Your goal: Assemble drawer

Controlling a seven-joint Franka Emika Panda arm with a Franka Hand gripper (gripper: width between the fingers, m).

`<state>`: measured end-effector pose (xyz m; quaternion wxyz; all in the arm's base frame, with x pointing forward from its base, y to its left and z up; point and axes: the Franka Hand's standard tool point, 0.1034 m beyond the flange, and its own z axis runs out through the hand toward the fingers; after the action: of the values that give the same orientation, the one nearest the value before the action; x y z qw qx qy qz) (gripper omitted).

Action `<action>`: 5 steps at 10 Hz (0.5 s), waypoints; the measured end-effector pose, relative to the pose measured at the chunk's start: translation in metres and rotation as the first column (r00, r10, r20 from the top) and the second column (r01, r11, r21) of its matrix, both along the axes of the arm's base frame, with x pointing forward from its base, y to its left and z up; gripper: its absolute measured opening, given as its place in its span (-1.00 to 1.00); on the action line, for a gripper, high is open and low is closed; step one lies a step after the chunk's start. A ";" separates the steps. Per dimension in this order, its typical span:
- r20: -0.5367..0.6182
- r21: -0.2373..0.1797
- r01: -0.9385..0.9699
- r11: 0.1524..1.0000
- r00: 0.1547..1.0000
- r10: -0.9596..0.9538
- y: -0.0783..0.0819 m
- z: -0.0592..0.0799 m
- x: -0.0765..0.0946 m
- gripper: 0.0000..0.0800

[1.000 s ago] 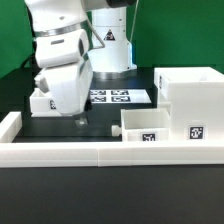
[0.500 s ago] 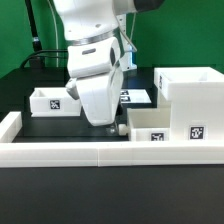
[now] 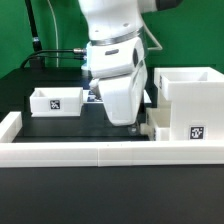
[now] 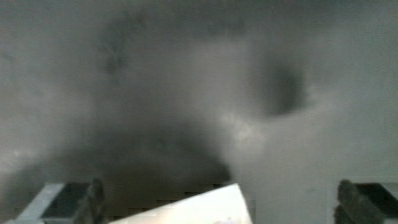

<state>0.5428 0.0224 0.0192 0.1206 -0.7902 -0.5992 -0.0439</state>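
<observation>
The tall white housing (image 3: 188,100) stands at the exterior view's right, with a square tag on its low front part (image 3: 196,131). One small white tray (image 3: 55,100) with a tag sits at the left on the black mat. The second tray is mostly inside the housing, just right of my gripper (image 3: 135,123), which hangs low just left of the housing; only a white edge (image 3: 155,127) shows. In the blurred wrist view the fingers (image 4: 68,202) stand wide apart with nothing between them, above a white corner (image 4: 199,207). The gripper (image 4: 217,203) is open.
A low white border wall (image 3: 90,153) runs along the front of the black mat (image 3: 60,125) and up its left side. The marker board is mostly hidden behind the arm. A green backdrop and black cables lie behind.
The arm has swung from the left tray across the mat to the exterior view's right and now pushes the second tray into the housing. The other parts have not moved.
</observation>
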 end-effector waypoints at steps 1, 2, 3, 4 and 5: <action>-0.004 0.001 0.007 1.000 1.000 -0.007 0.007 0.001 0.000 0.62; -0.006 0.000 0.015 1.000 1.000 -0.015 0.009 0.001 0.000 0.62; -0.008 -0.001 0.026 1.000 1.000 -0.026 0.010 0.001 0.001 0.62; -0.009 -0.001 0.029 1.000 1.000 -0.029 0.010 0.001 0.001 0.62; -0.008 -0.002 0.029 1.000 1.000 -0.029 0.006 0.001 0.000 0.62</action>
<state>0.5429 0.0289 0.0204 0.1217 -0.7991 -0.5873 -0.0417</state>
